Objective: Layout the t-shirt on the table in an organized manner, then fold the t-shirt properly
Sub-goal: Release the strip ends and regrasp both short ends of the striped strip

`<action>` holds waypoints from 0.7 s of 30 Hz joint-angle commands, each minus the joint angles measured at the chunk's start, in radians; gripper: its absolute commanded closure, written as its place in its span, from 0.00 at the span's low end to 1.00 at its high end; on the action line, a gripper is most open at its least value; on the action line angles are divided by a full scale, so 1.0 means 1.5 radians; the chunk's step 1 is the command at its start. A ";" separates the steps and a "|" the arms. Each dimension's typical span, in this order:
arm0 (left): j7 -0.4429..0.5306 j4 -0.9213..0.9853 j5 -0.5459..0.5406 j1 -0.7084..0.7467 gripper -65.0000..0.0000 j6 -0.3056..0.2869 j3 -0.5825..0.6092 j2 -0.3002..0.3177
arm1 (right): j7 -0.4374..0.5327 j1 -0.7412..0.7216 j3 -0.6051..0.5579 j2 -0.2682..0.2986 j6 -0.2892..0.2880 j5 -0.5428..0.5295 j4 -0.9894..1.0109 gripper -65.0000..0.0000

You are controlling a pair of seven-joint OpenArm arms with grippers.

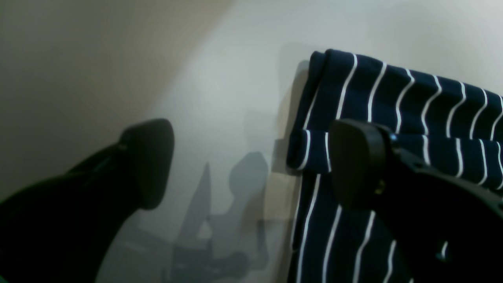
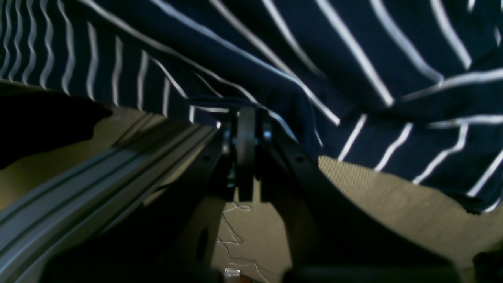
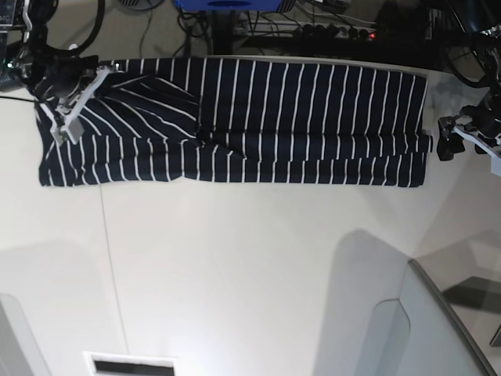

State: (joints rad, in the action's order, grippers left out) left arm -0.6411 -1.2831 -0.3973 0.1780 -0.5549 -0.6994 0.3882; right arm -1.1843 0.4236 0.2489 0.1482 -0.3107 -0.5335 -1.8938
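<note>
The dark navy t-shirt (image 3: 313, 117) with thin white stripes lies stretched in a wide band along the far part of the white table (image 3: 250, 258). My right gripper (image 3: 63, 125) sits at the shirt's left end. In the right wrist view this gripper (image 2: 245, 118) is shut, pinching a fold of the t-shirt (image 2: 314, 51). My left gripper (image 3: 445, 135) hovers just off the shirt's right edge. In the left wrist view it (image 1: 251, 165) stands open with nothing between its fingers, one finger (image 1: 357, 161) over the t-shirt (image 1: 412, 102) and the other over bare table (image 1: 220, 90).
A thin seam (image 3: 109, 258) runs down the table's left part. A grey panel (image 3: 438, 313) rises at the near right and a dark slot (image 3: 129, 366) sits at the near edge. Cables and a power strip (image 3: 337, 30) lie behind the table. A metal rail (image 2: 98, 173) shows below the right gripper.
</note>
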 commanded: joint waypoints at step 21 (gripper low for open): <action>0.116 0.058 -0.015 0.010 0.08 -0.094 -0.004 0.016 | 0.060 -0.097 0.008 0.020 -0.005 -0.015 -0.056 0.30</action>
State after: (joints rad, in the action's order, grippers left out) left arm -0.4824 -1.1816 -0.4015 0.1944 -0.6922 -0.6987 0.3908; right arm -1.0817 0.2729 0.2573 0.1703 -0.3145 -0.5499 -1.9690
